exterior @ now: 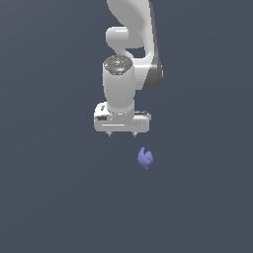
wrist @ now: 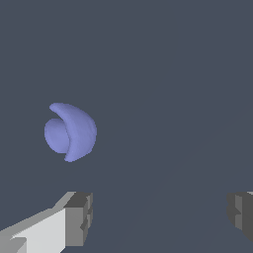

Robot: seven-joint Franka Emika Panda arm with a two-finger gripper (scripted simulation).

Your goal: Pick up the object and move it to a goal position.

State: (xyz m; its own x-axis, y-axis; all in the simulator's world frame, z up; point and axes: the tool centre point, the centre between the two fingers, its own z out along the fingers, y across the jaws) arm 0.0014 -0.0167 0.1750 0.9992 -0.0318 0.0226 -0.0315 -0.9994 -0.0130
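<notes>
The object is a small periwinkle-blue lobed lump with a pointed tip, lying on the dark grey surface. My white gripper hangs above it and slightly toward the exterior view's left, apart from it. The jaws stand wide apart and hold nothing. In the wrist view the object lies beyond the grey fingertips, off to one side of the gap, and the gripper is open around bare surface.
The white arm rises behind the gripper at the top of the exterior view. A plain dark grey surface fills the rest of both views.
</notes>
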